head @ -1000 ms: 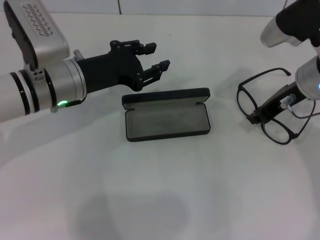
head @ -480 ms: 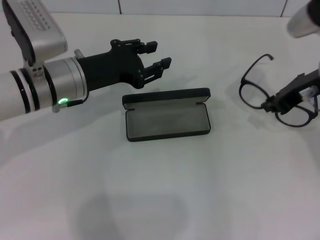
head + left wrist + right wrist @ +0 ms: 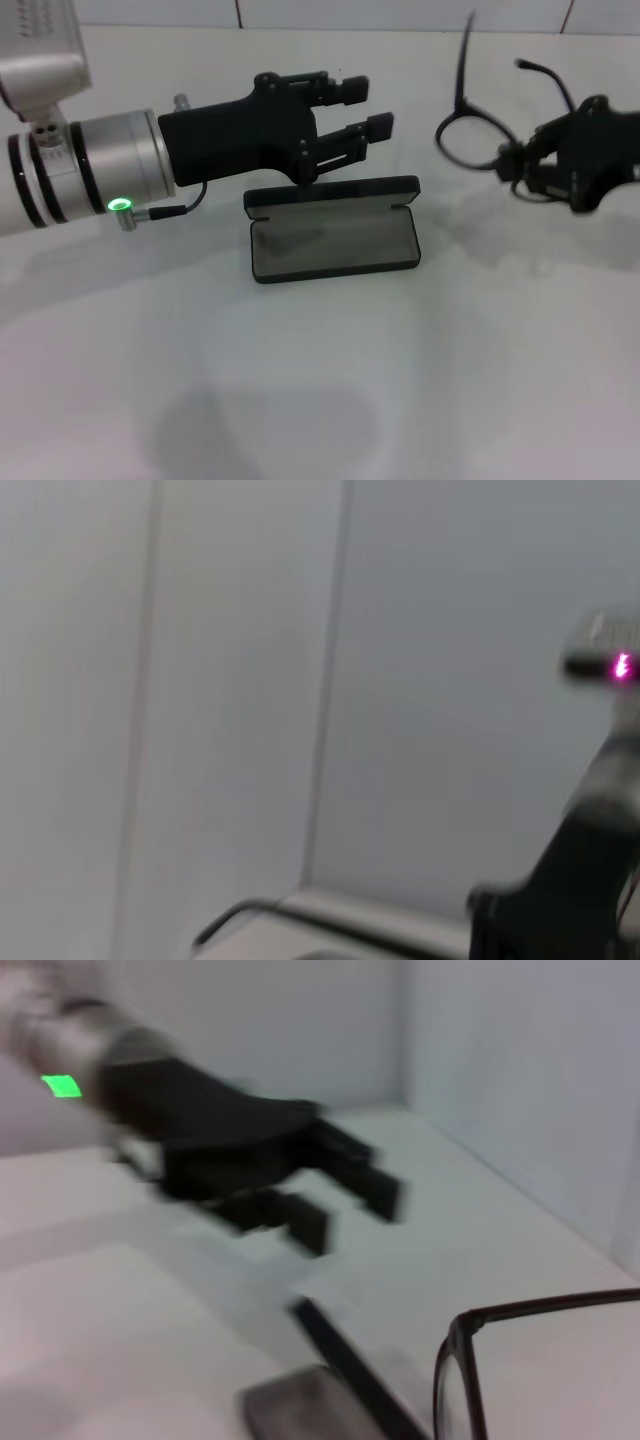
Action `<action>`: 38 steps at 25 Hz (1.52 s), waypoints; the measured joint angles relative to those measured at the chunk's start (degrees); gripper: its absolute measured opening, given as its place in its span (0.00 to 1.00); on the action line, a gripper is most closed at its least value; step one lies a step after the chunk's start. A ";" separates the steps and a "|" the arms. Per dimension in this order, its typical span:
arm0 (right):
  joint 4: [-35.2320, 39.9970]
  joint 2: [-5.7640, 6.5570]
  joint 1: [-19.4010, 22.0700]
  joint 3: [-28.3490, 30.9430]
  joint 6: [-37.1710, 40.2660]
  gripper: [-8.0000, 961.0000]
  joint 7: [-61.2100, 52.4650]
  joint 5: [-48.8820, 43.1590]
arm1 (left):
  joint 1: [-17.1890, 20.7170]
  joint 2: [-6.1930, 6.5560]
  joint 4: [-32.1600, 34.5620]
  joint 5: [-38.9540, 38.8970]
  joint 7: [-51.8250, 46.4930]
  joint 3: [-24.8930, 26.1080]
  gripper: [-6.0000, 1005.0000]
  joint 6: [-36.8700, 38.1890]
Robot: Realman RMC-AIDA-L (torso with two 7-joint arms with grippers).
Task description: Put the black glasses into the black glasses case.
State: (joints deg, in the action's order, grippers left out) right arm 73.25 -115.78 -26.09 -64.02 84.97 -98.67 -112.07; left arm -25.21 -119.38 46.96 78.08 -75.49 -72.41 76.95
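The black glasses case (image 3: 333,230) lies open on the white table, grey lining up, lid standing at its far side. My left gripper (image 3: 358,108) is open and empty, hovering just above and behind the case's lid. My right gripper (image 3: 515,165) is shut on the black glasses (image 3: 470,140) and holds them in the air to the right of the case, temple arms pointing up. In the right wrist view a lens rim of the glasses (image 3: 470,1360) shows close up, with a corner of the case (image 3: 300,1405) and the left gripper (image 3: 345,1200) beyond.
The white table (image 3: 320,380) stretches in front of the case. A pale wall runs along the table's far edge (image 3: 400,15). The left wrist view shows the wall, the dark right arm (image 3: 560,890), part of the table and a temple arm of the glasses.
My right gripper has lifted the glasses off the table and moved them left toward the case. My left gripper has moved right, to above the case's lid.
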 joint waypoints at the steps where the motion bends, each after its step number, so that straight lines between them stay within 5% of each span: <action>1: -1.38 -0.04 0.57 0.12 0.72 0.13 5.09 2.33 | -0.54 0.10 -0.67 -0.57 0.10 0.80 0.49 1.81; 8: -14.99 -0.02 2.12 -2.06 5.34 0.14 38.85 14.49 | -4.27 0.14 -6.94 -1.61 1.57 8.40 0.49 9.17; 22: -19.97 0.06 0.35 -2.36 5.30 0.15 41.19 19.24 | -7.02 -0.31 -12.39 -3.99 6.90 8.79 0.49 17.04; 38: -19.89 -0.06 0.80 -2.51 9.10 0.16 47.47 24.39 | -13.85 -0.08 -20.15 0.85 1.75 8.64 0.49 14.47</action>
State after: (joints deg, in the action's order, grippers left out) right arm 53.35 -115.84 -25.29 -66.53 94.07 -51.20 -87.68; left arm -39.06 -119.45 26.81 78.93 -73.74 -63.77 91.42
